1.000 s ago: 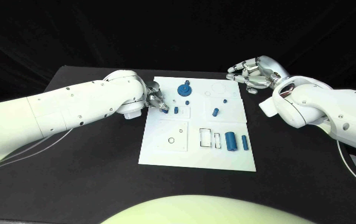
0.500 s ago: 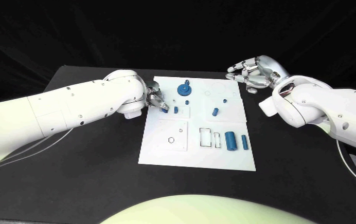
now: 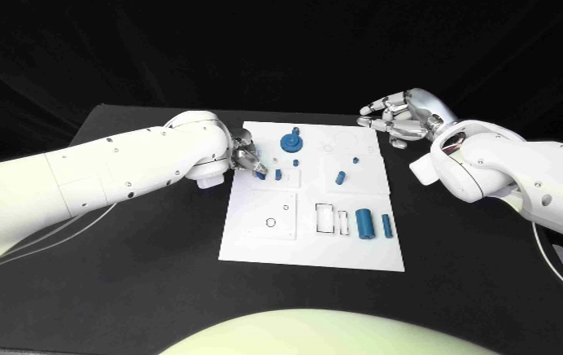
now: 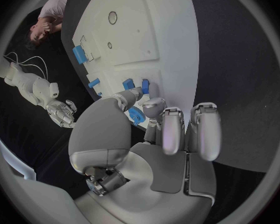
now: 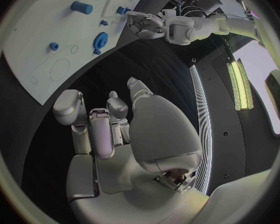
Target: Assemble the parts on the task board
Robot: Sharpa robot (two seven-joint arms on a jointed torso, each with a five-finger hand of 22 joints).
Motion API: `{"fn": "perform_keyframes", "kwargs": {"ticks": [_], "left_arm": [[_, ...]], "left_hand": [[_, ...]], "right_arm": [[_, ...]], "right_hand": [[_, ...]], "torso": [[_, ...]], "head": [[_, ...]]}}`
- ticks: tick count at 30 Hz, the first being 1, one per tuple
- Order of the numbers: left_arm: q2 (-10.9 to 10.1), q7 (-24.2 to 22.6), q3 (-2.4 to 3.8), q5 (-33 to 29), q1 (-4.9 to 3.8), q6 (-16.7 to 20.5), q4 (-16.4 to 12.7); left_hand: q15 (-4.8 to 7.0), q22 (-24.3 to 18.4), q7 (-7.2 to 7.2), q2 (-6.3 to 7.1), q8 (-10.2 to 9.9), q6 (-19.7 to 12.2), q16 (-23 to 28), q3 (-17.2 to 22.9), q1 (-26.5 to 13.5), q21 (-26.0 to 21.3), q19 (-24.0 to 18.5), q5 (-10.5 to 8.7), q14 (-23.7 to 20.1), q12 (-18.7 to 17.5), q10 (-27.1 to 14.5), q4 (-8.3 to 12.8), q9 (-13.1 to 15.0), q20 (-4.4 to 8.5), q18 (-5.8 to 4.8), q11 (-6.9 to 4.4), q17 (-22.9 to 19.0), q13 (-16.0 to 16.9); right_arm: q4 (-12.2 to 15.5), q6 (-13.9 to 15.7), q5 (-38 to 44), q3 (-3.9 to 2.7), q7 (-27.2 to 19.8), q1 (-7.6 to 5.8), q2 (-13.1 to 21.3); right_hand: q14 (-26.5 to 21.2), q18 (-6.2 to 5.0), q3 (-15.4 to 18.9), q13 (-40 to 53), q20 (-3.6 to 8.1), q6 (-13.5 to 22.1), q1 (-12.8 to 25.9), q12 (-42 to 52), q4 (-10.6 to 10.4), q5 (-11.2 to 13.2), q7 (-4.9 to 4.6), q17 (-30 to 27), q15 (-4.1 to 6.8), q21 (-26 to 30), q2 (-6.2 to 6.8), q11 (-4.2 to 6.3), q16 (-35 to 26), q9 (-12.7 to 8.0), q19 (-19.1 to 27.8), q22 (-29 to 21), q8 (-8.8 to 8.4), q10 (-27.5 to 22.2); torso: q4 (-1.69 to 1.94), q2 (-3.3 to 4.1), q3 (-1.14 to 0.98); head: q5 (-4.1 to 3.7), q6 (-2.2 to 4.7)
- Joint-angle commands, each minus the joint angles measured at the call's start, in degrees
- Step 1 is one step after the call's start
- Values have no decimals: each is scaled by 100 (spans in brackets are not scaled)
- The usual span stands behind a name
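1. So, closest to the robot is the near end of the task board (image 3: 264, 245), a flat white plate lying on the matte black table (image 3: 129, 273). That end is mostly bare, with a small round hole (image 3: 271, 223) and two slim rectangular slots (image 3: 332, 219) cut into it.
2. Just right of the slots lie two blue parts: a chunky cylinder (image 3: 365, 223) and a thinner peg (image 3: 386, 225), side by side but not touching.
3. Mid-board there are five more small blue pieces: two stubby pegs (image 3: 278, 174), two tiny ones (image 3: 296, 162) and a tilted one (image 3: 340, 178).
4. The left hand (image 3: 246, 156) sits at the board's left edge, its silver fingers bunched down near those stubby pegs. The big white left arm (image 3: 117, 168) hides most of it, and I can't tell if it's actually pinching anything.
5. Further back, a blue gear-shaped part (image 3: 291, 140) stands on the board, plus a tiny blue dot (image 3: 355, 160).
6. The right hand (image 3: 397, 120) hovers off the far right corner, fingers loosely curled in, holding nothing.
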State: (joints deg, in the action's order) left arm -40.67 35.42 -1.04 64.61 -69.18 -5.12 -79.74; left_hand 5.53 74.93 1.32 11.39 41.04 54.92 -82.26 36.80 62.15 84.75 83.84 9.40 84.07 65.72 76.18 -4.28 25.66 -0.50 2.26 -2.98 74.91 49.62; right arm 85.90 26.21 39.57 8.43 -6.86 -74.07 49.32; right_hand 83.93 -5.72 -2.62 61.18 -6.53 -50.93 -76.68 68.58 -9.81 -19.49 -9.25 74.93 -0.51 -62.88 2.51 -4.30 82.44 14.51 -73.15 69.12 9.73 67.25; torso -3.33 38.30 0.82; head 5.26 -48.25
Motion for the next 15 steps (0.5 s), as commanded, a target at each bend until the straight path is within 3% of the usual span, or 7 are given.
{"fn": "perform_keyframes", "kwargs": {"ticks": [1, 15], "left_arm": [[9, 61, -8, -25, 6, -59, 10], [15, 88, -8, -25, 5, -97, 21]], "left_hand": [[46, 731, -74, -22, 36, 111, -24, -57, -64, 33, 272, -30, 439, 23, 29, -23, 3, 40, -41, -17, 1109, 10], [51, 757, -85, 1, 53, 135, -24, -200, -101, 48, 283, -37, 440, 61, 48, -75, 25, 44, -47, -26, 1109, 65]], "right_arm": [[7, -33, 23, -2, -19, 3, -1], [9, -42, 23, -2, -21, 3, -1]], "right_hand": [[266, -69, 30, -8, 17, 1, 53, -1, -7, -35, 3, 249, 35, 34, -12, -9, -13, -5, 40, -8, 36, -19], [266, -70, 30, -6, 17, 1, 51, 1, -7, -38, 4, 248, 36, 37, -16, -8, -14, -7, 40, -8, 37, -17]], "torso": [[1, 3, 1], [3, 1, 4]], "head": [[-3, -2], [-2, -22]]}}
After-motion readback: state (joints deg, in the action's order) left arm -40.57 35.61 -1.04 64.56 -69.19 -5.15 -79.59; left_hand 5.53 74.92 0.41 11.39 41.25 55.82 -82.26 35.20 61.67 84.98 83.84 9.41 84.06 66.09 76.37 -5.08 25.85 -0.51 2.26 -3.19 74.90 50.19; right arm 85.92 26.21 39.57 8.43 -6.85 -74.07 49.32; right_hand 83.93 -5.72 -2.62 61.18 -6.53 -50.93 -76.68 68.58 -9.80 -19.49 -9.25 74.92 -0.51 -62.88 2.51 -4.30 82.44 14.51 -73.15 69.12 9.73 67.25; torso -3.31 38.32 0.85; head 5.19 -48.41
